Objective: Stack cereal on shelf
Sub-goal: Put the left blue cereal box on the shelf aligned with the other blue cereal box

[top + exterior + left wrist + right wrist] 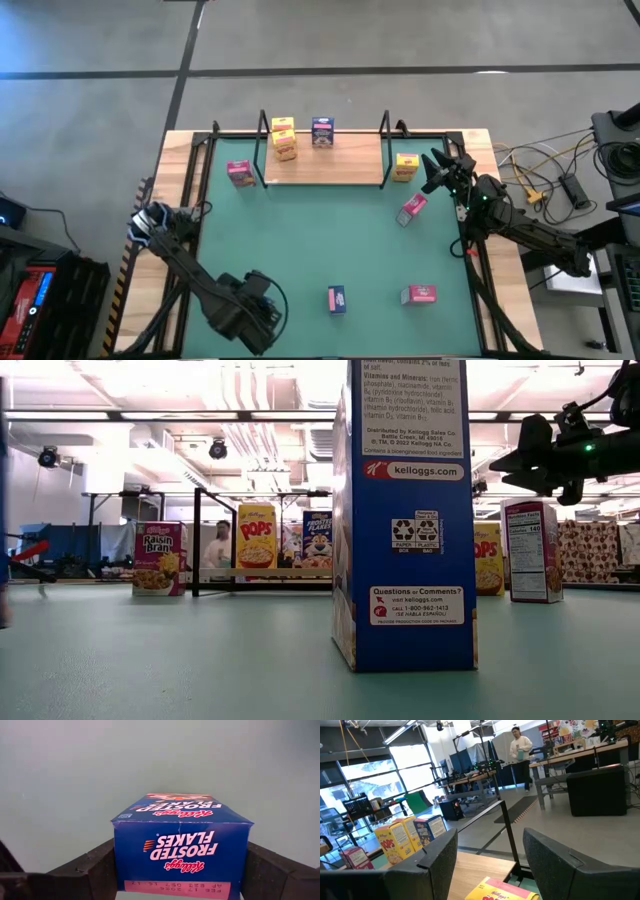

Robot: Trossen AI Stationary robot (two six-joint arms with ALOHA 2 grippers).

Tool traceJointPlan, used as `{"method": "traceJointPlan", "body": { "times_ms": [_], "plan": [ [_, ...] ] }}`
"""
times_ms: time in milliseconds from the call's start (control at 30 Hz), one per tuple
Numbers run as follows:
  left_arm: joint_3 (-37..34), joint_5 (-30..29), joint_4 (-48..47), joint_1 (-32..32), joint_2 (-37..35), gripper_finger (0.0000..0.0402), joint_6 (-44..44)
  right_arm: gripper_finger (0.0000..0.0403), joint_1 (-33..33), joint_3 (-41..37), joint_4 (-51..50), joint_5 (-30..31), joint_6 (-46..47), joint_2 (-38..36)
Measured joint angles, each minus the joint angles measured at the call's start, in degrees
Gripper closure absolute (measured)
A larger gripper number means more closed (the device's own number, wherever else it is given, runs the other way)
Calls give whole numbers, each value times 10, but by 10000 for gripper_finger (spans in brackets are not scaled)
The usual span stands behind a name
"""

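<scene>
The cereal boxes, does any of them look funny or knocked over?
Yes. One small pink cardboard cereal box stands turned at an angle on the big green mat, near the right claw. The other boxes sit square to the light wooden shelf board.

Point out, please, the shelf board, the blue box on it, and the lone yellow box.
shelf board (330,165), high view, bare wood.
blue box (322,132), high view, top face.
yellow box (406,166), high view, top face.
</scene>
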Motion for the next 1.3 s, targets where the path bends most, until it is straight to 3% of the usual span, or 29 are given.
{"method": "traceJointPlan", "body": {
  "times_ms": [367, 833, 1133, 1300],
  "plan": [
    [0, -32, 1, 59, -14, 104, 121, 188, 0, 0, 0, 0, 0, 0],
    [0, -37, 38, 193, -35, 104, 318, 188, 0, 0, 0, 0, 0, 0],
    [0, -34, 68, 297, -36, 104, 451, 188, 0, 0, 0, 0, 0, 0],
    [0, 1, 83, 342, -36, 104, 497, 188, 0, 0, 0, 0, 0, 0]
  ]
}}
